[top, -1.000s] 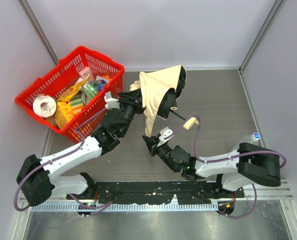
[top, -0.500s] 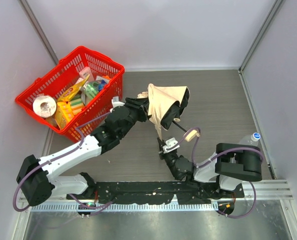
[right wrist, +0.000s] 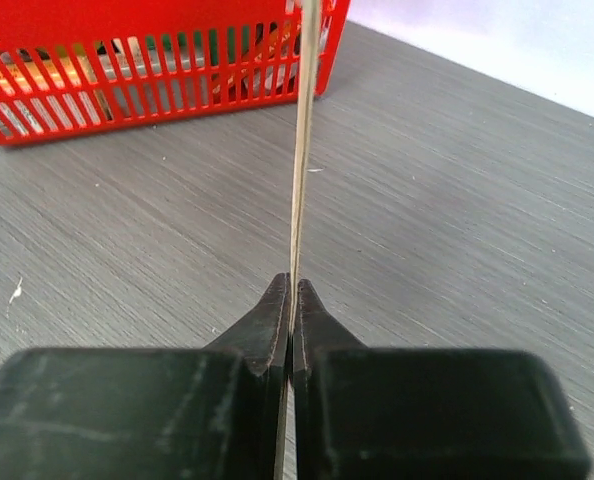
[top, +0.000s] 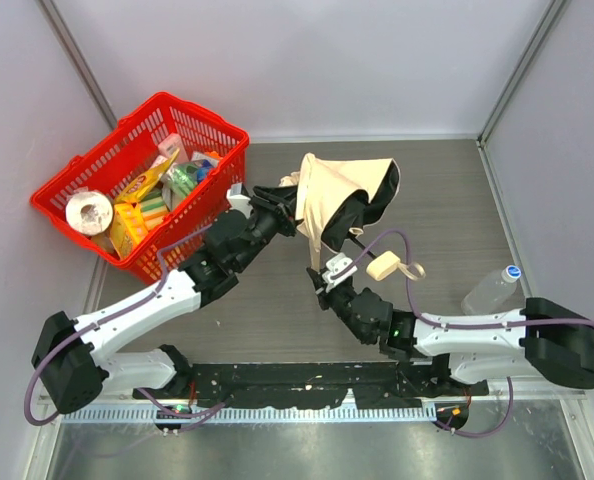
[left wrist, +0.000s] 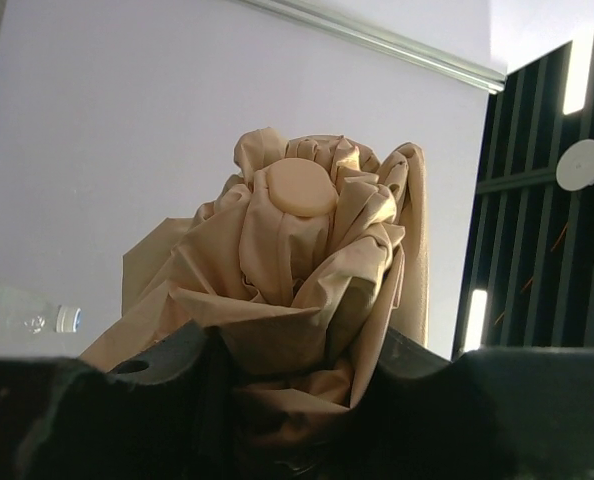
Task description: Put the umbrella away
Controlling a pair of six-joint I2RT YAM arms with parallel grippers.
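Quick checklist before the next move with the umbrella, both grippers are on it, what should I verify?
1. Left gripper clamped on the umbrella at its bunched top: ok.
2. Right gripper shut on a thin tan strip of it: ok.
3. Canopy gathered tight: not ok, it bulges loose.
4. Handle free of the right arm's purple cable: cannot tell.
5. Red basket and bottle apart from the umbrella: ok.
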